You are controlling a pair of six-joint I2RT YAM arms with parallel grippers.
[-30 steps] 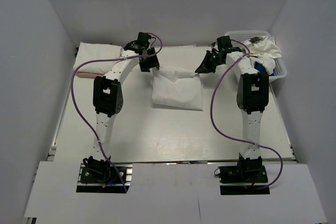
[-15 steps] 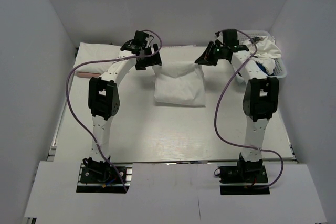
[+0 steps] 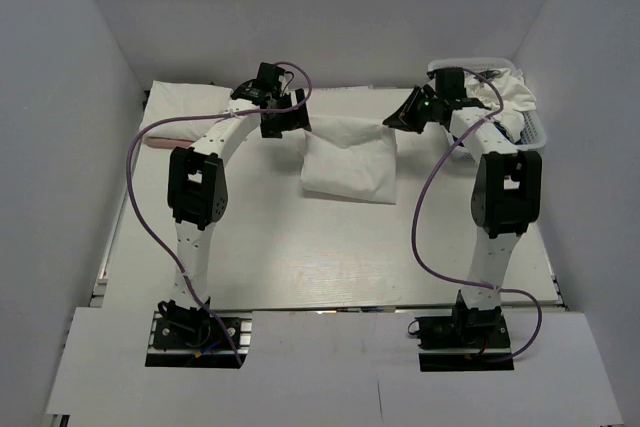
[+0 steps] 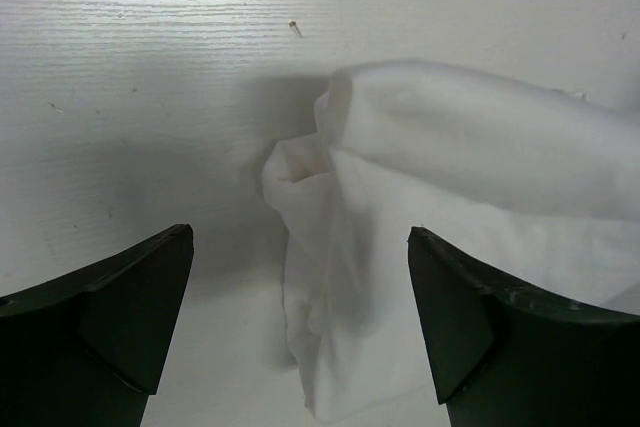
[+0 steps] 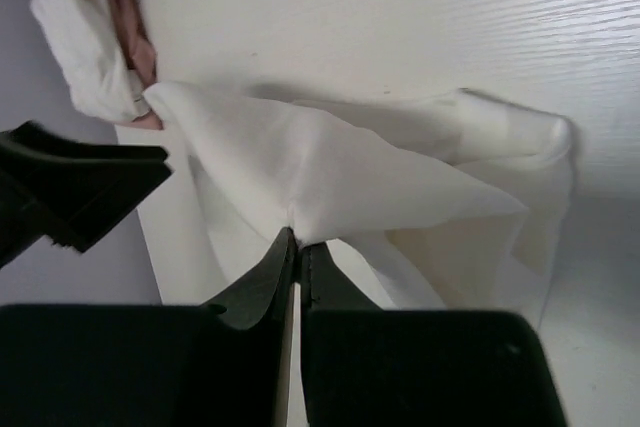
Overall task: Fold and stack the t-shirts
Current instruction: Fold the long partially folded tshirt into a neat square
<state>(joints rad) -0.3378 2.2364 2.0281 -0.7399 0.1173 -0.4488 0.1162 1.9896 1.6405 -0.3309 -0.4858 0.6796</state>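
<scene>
On the matte, wood-grained white table (image 3: 300, 257), toward its far side: a soft white t-shirt (image 3: 347, 162), half-folded into a puffy, creased rectangle with rolled edges. Right claw (image 5: 296, 239) pinched together on its upper layer, cloth drawn into a taut peak. Left claw (image 4: 299, 247) spread wide over the shirt's left edge, gripping nothing. Far left, a pillow-like folded stack (image 3: 190, 105), white over pale pink.

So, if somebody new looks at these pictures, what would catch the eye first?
First, the white t-shirt, which lies half folded in the middle of the table. The right gripper pinches one of its far corners, and the left gripper is open over the other end. Next, the crumpled shirts heaped in the basket at the far right, and the folded stack at the far left.
</scene>
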